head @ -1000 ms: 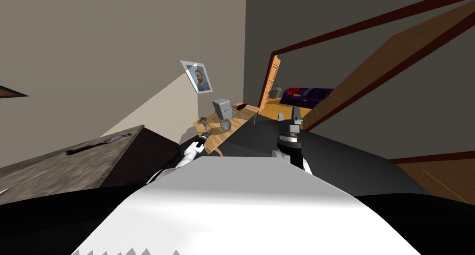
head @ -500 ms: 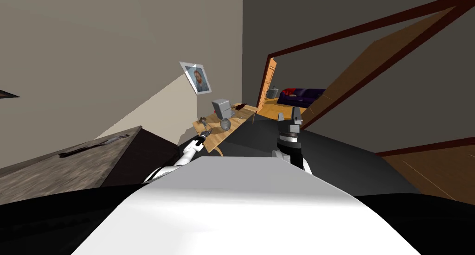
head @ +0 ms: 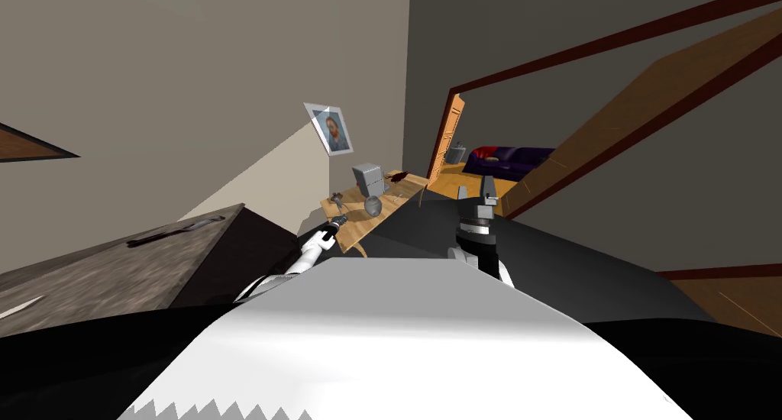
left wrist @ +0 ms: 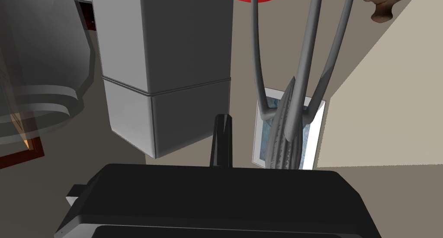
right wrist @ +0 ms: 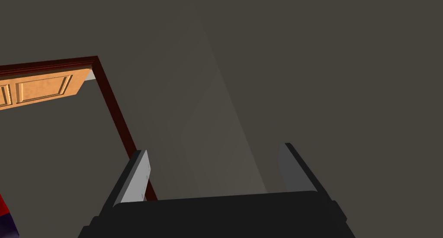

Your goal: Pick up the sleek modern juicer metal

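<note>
in the head view we are holding the left arm (head: 309, 251) stretched toward the wooden surface (head: 355, 231), because the juicer (head: 334, 200) is standing there, on our left of the grey box (head: 367, 179) and apart from it. a round grey vessel (head: 373, 206) is sitting just in front of the grey box. we are keeping the right arm (head: 477, 240) raised well to the right of the grey box, likely to leave the reach free.

in the left wrist view the juicer (left wrist: 285, 136) is showing its ribbed body and thin legs beside the grey box (left wrist: 164, 75), with the vessel (left wrist: 39, 75) on the box's far side. the left jaws are reading as one dark blade, pressed narrow and holding nothing. we judge they need spreading and aiming at the body.

in the right wrist view the right jaws are standing wide and empty.
</note>
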Robot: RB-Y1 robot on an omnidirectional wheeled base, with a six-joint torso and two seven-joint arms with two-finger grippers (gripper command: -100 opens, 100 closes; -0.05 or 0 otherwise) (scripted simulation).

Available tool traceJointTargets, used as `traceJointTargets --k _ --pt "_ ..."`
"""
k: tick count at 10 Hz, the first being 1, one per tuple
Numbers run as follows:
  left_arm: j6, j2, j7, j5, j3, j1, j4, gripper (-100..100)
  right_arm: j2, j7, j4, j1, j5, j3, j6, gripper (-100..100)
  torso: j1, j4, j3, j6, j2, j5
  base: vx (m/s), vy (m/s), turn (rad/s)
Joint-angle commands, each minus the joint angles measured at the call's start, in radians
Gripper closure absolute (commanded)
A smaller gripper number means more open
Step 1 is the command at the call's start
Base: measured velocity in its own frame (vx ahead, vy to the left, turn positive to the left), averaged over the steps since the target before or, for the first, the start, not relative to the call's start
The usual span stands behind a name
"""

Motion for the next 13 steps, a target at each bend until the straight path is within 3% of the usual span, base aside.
traceJointTargets --k 1,3,4,5,13 --pt "0.000 0.000 0.000 0.000 0.000 0.000 0.000 100 0.000 0.000 0.000 0.000 0.000 0.000 0.000 0 0.000 0.000 0.000 0.000 0.000 0.000 0.000 0.000 0.000" --pt "0.000 0.000 0.000 0.000 0.000 0.000 0.000 100 0.000 0.000 0.000 0.000 0.000 0.000 0.000 0 0.000 0.000 0.001 0.000 0.001 0.000 0.000 0.000 0.000" --pt "0.000 0.000 0.000 0.000 0.000 0.000 0.000 0 0.000 0.000 0.000 0.000 0.000 0.000 0.000 0 0.000 0.000 0.001 0.000 0.001 0.000 0.000 0.000 0.000" --pt "-0.018 -0.011 -0.028 0.001 0.034 0.005 0.012 -100 0.000 0.000 0.000 0.000 0.000 0.000 0.000 0 0.000 0.000 0.001 0.000 0.001 0.000 0.023 0.015 -0.030" --pt "-0.098 -0.068 -0.152 0.009 0.186 0.026 0.075 -100 0.000 0.000 0.000 0.000 0.000 0.000 0.000 0 0.002 0.000 -0.001 0.000 -0.002 0.001 0.050 0.031 -0.023"
